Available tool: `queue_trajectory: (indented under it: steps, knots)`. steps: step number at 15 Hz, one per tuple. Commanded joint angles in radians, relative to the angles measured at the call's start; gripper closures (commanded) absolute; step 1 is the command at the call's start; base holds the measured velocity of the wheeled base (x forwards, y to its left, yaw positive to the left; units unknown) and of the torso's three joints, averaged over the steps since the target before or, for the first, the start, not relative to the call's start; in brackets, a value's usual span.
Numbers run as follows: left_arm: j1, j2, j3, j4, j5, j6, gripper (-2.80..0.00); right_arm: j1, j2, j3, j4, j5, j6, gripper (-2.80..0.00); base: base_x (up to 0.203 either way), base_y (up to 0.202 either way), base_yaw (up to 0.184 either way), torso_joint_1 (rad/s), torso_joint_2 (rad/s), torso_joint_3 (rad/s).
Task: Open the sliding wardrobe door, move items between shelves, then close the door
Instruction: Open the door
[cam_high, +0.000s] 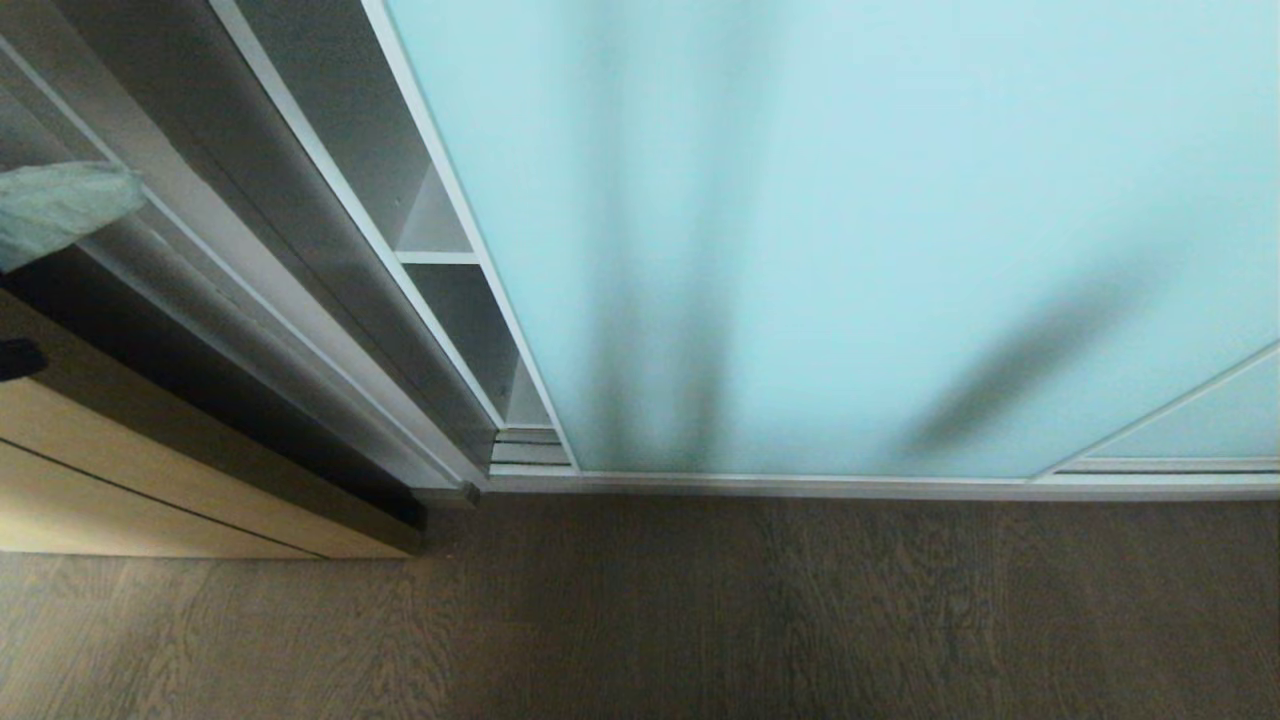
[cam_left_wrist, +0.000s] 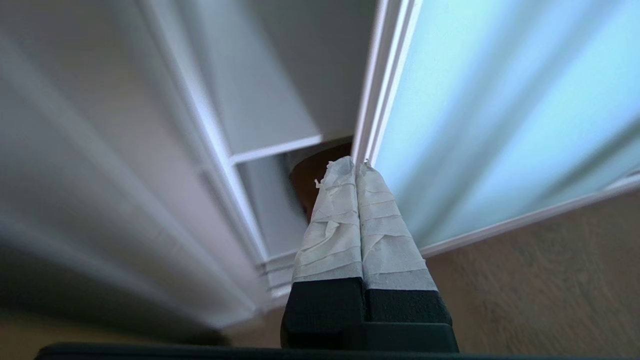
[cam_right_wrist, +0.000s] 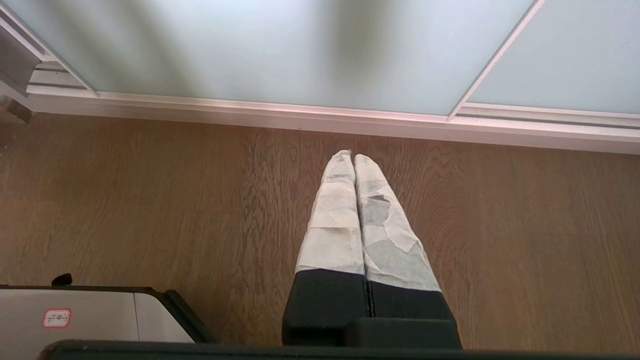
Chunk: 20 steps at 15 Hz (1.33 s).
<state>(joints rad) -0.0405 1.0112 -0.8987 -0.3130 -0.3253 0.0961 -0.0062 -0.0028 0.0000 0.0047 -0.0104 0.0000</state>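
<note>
The sliding wardrobe door (cam_high: 850, 230), frosted pale aqua glass in a thin silver-white frame, covers most of the wardrobe front. A narrow gap stays uncovered at its left edge. In that gap a white shelf (cam_high: 437, 257) shows edge-on. My left gripper (cam_left_wrist: 356, 162) is shut with nothing in it. Its taped fingertips point at the gap, close beside the door's frame edge (cam_left_wrist: 382, 75). Under the shelf (cam_left_wrist: 275, 148) a brown rounded thing (cam_left_wrist: 304, 177) peeks out, too little of it to name. My right gripper (cam_right_wrist: 353, 156) is shut and empty over the floor.
A tan wood-grain door (cam_high: 150, 480) stands at the left, with my left gripper's pale taped fingertip (cam_high: 60, 205) above it. Dark wood floor (cam_high: 700, 620) runs up to the bottom rail (cam_high: 850, 485). A second glass panel (cam_high: 1200, 420) overlaps at the right. A white part of the robot (cam_right_wrist: 75, 315) lies nearby.
</note>
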Motion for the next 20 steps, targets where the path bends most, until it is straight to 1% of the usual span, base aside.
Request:
queue_trajectory:
  steps: [1, 3, 4, 6, 7, 10, 11, 13, 14, 17, 20]
  knots:
    - [-0.055, 0.101, -0.035, -0.019, 0.020, 0.005, 0.00, 0.000, 0.003, 0.000, 0.000, 0.001, 0.000, 0.00, 0.000, 0.000, 0.000, 0.000, 0.00, 0.000]
    - [-0.115, 0.152, -0.082, -0.027, 0.064, 0.009, 0.00, 0.000, 0.003, 0.000, 0.000, 0.000, 0.000, 0.00, 0.000, 0.000, 0.000, 0.000, 0.00, 0.000]
    - [-0.130, 0.173, -0.090, -0.034, 0.074, 0.012, 0.00, 0.000, 0.003, 0.000, 0.000, 0.000, 0.000, 0.00, 0.000, 0.000, 0.000, 0.000, 0.00, 0.000]
    - [-0.145, 0.228, -0.091, -0.064, 0.087, 0.039, 0.00, 0.000, 0.003, 0.000, 0.000, 0.000, 0.000, 0.00, 0.000, 0.000, 0.000, 0.000, 0.00, 0.000]
    - [-0.147, 0.265, -0.089, -0.096, 0.098, 0.049, 0.00, 0.000, 0.003, 0.000, 0.000, 0.000, 0.000, 0.00, 0.000, 0.000, 0.000, 0.000, 0.00, 0.000]
    - [-0.149, 0.388, -0.092, -0.260, 0.149, 0.058, 0.00, 0.000, 0.003, 0.000, 0.000, 0.000, 0.000, 0.00, 0.000, 0.000, 0.000, 0.000, 0.00, 0.000]
    - [-0.150, 0.432, -0.102, -0.316, 0.168, 0.059, 0.00, 0.000, 0.003, 0.000, 0.000, 0.000, 0.000, 0.00, 0.000, 0.000, 0.000, 0.000, 0.00, 0.000]
    - [-0.150, 0.502, -0.141, -0.389, 0.182, 0.059, 0.00, 0.000, 0.003, 0.000, 0.000, 0.000, 0.000, 0.00, 0.000, 0.000, 0.000, 0.000, 0.00, 0.000]
    - [-0.156, 0.524, -0.164, -0.402, 0.182, 0.054, 0.00, 0.000, 0.003, 0.000, 0.000, 0.000, 0.000, 0.00, 0.000, 0.000, 0.000, 0.000, 0.00, 0.000]
    - [-0.208, 0.552, -0.167, -0.406, 0.180, 0.032, 0.00, 0.000, 0.003, 0.000, 0.000, 0.000, 0.000, 0.00, 0.000, 0.000, 0.000, 0.000, 0.00, 0.000]
    - [-0.261, 0.585, -0.173, -0.406, 0.185, 0.031, 0.00, 0.000, 0.003, 0.000, 0.000, 0.000, 0.000, 0.00, 0.000, 0.000, 0.000, 0.000, 0.00, 0.000]
